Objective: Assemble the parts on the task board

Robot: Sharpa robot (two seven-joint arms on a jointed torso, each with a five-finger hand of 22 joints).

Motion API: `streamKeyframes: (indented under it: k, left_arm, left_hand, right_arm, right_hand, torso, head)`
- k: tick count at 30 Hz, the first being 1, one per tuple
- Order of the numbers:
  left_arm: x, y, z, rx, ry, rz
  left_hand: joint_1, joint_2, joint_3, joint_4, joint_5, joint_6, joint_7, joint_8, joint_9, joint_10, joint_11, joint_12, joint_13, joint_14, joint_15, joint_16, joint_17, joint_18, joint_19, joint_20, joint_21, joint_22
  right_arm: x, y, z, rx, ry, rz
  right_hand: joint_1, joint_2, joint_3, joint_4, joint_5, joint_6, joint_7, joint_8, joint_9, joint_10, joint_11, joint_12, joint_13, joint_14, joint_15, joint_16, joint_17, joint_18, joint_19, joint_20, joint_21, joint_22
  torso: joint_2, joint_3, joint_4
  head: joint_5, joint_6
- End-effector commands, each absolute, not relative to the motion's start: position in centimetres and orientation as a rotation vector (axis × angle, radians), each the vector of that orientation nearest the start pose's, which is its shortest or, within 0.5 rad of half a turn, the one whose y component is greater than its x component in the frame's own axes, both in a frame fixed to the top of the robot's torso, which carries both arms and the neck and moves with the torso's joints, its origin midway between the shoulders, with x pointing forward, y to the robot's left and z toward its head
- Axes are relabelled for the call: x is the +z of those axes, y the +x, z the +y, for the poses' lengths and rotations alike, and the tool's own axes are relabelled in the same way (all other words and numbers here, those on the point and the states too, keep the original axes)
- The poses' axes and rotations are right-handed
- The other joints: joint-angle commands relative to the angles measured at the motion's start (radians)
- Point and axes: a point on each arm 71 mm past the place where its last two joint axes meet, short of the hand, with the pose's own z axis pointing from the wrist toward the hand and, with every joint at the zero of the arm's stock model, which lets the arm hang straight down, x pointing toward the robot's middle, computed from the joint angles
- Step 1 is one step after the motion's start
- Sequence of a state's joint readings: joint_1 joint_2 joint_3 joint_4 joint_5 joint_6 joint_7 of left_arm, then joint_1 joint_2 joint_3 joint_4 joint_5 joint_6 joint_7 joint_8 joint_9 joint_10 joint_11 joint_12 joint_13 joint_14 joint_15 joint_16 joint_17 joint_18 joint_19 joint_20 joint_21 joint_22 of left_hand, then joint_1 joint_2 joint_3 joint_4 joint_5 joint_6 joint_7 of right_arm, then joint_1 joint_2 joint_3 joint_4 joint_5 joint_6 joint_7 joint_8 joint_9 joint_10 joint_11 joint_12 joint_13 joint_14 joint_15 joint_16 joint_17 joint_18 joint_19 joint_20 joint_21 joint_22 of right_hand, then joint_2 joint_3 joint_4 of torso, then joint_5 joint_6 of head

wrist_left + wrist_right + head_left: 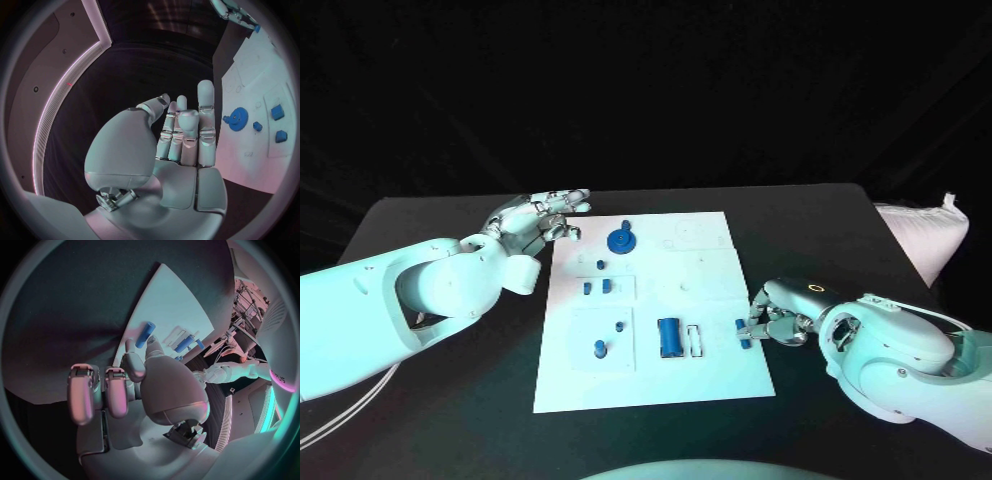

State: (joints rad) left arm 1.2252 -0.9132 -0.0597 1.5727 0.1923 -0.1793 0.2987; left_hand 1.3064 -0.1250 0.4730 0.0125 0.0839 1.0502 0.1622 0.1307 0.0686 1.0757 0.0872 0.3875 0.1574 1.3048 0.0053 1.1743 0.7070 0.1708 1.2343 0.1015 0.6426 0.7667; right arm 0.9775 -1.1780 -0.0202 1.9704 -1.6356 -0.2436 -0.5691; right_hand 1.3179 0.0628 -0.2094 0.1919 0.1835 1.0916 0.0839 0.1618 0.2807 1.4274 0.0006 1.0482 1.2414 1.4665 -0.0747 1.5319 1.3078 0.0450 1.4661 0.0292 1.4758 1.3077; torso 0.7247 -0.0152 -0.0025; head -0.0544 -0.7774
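Matte white plate, flat and rectangular: the task board (711, 375) lies mid-table on the black table (430, 420), with faint outlined recesses on its surface. On it I read a blue toothed gear (622, 240) near the far edge, small blue blocks (596, 288) in a left recess, a short blue peg (600, 349) lower down, and a blue cylinder (671, 338) lying flat just beside a narrow slot.

Left hand (538, 220), silver and segmented, sits at the board's far left corner. From the head view I cannot judge its fingers well; the left wrist view shows one finger bent toward the palm and the others nearly straight, holding nothing, with the gear (237, 120) just beyond them.

Right hand (783, 315) rests at the board's right edge. The head view shows a small blue part (743, 332) at its fingertips. The right wrist view gives what the head view does not: the thumb and a finger tip (134, 365) are apart, around a smooth blue cylindrical piece (145, 333), other fingers curled. I cannot be sure of a pinch, as contact is partly hidden.

White padded bag (927, 235) lies off the table's right side.
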Motion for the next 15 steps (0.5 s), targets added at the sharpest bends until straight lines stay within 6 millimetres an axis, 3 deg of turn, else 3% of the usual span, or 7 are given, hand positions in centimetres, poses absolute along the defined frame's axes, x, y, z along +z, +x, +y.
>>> streamKeyframes:
  k: [1,10,15]
  left_arm:
    - [-17.7,47.9,22.2,-1.671,-1.335,1.498]
    - [-17.7,47.9,22.3,-1.671,-1.335,1.499]
    - [-17.7,47.9,22.3,-1.67,-1.335,1.499]
  left_hand:
    - [0.001,0.01,0.0,-0.006,0.004,-0.009,0.001,0.003,0.0,-0.008,-0.001,0.006,0.002,-0.009,-0.001,-0.004,-0.001,0.011,-0.002,0.003,-0.005,-0.001]
    - [0.001,0.01,0.0,-0.006,0.004,-0.009,0.001,0.003,0.0,-0.008,-0.001,0.006,0.002,-0.009,-0.001,-0.004,-0.001,0.011,-0.002,0.003,-0.005,-0.001]
    - [0.001,0.01,0.0,-0.006,0.004,-0.009,0.001,0.003,0.0,-0.008,-0.001,0.006,0.002,-0.009,-0.001,-0.004,-0.001,0.011,-0.002,0.003,-0.005,-0.001]
  right_arm:
    - [-23.5,35.9,-24.5,0.265,-0.072,1.951]
    - [-24.0,35.9,-23.6,0.25,-0.147,1.965]
    - [-24.8,35.6,-22.9,0.2,-0.275,1.997]
  right_hand:
    - [-0.008,-0.001,0.001,0.006,-0.004,0.006,-0.002,-0.004,-0.002,0.003,0.0,-0.004,0.002,0.091,0.008,0.002,0.197,-0.015,0.055,0.009,0.004,0.152]
    - [0.024,-0.009,0.012,-0.009,-0.018,0.021,-0.007,-0.004,-0.005,0.004,-0.004,-0.003,0.005,0.091,0.004,0.003,0.2,-0.016,0.056,0.007,0.006,0.156]
    - [0.091,-0.019,0.04,-0.053,-0.108,0.036,-0.011,-0.007,-0.008,0.004,-0.008,-0.005,0.009,0.093,0.0,0.007,0.208,-0.018,0.059,0.003,0.012,0.163]
  torso:
    - [0.0,-0.0001,-0.0005]
    - [-0.001,-0.0007,-0.0011]
    - [-0.001,-0.0011,0.0002]
  head:
    - [0.002,-0.003]
    - [0.005,-0.006]
    - [0.005,-0.009]
